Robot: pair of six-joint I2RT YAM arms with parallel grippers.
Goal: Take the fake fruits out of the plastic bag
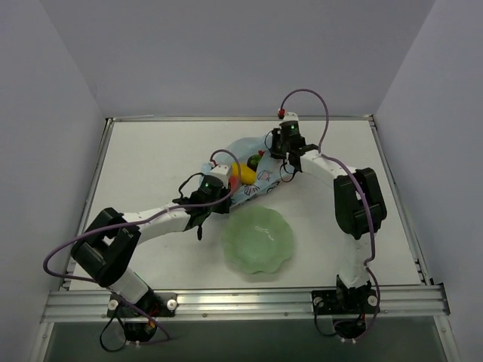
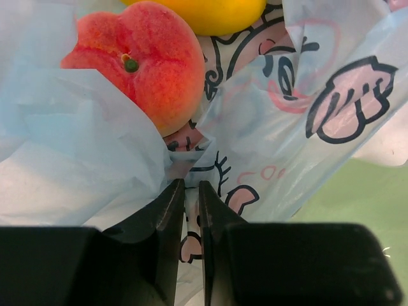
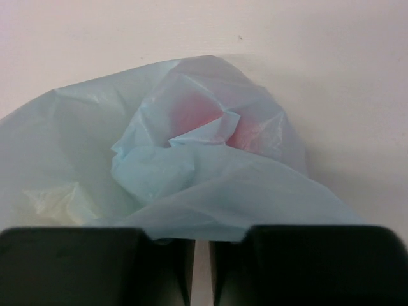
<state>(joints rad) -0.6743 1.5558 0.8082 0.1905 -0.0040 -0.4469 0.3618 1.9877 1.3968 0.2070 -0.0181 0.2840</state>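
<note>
The light-blue plastic bag (image 1: 260,177) lies mid-table with its mouth toward the left arm. Its printed white panel (image 2: 287,95) spreads out on the right of the left wrist view. Inside the mouth lie a red-orange peach (image 2: 143,60) and a yellow fruit (image 2: 204,13). From above, the yellow fruit (image 1: 246,176) and a dark green piece (image 1: 255,161) show in the bag. My left gripper (image 2: 191,186) is shut on a fold of the bag's rim. My right gripper (image 3: 203,241) holds the bag's far edge, and the film hides its tips. Something reddish (image 3: 191,108) shows through the film.
A pale green scalloped bowl (image 1: 259,240) stands just in front of the bag, between the two arms, and its rim (image 2: 347,191) shows at the right of the left wrist view. A raised frame (image 1: 226,118) borders the white table.
</note>
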